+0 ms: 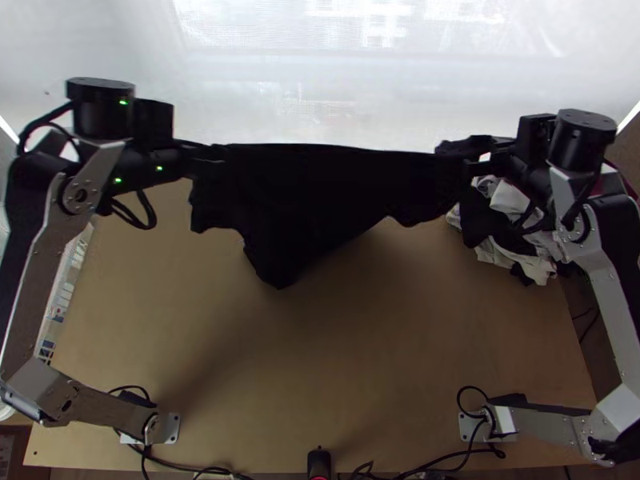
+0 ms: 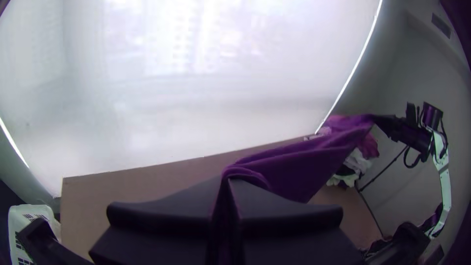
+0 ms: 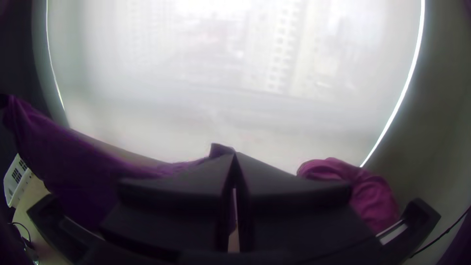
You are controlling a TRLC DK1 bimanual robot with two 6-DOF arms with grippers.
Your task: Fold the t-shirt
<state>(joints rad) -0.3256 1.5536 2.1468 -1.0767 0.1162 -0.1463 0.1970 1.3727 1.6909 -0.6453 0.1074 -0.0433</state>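
My left hand [image 1: 218,158] and right hand [image 1: 472,166] grip the raised t-shirt [image 1: 320,188]; a corner could slip if I overstretch it.

Represents a robotics lab, or a room fitted out as one; cannot be narrowed further. Centres on a light wooden table [image 1: 360,360], with the left arm [image 1: 48,272] and right arm [image 1: 612,292] fixed along one edge by metal base plates [image 1: 170,429], among black cables [image 1: 472,387]. Backs onto a broad window covering [image 2: 196,98], pale and translucent, with high-rise buildings [image 3: 282,44] faintly visible beyond. Includes a plain grey wall [image 2: 407,73] bearing a dark rectangular vent [image 2: 441,25]. Also includes laundry-like items: a heap of mixed cloths [image 1: 512,232] and, at the opposite side, a white slotted plastic basket [image 2: 32,211].
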